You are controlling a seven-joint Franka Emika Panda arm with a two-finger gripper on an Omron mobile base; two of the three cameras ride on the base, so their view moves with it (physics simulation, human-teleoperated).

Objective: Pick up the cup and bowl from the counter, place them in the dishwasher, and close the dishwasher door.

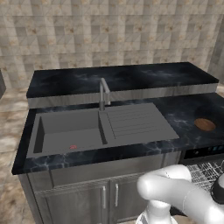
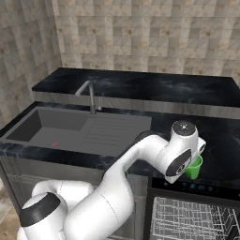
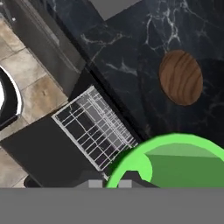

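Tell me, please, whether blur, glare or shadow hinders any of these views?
Left base view: even light, no glare, bowl soft-edged. Right base view: slightly soft, the cup readable beside the wrist. Hand view: the close cup looms large with blurred edges; the rack stays legible.

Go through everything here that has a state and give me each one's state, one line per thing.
gripper: shut on the cup's rim
cup: upright, gripped, near the counter's front edge
bowl: resting on the counter, untouched
dishwasher door: open
dishwasher rack: pulled out, nothing loaded
faucet: no water running
cabinet doors: closed
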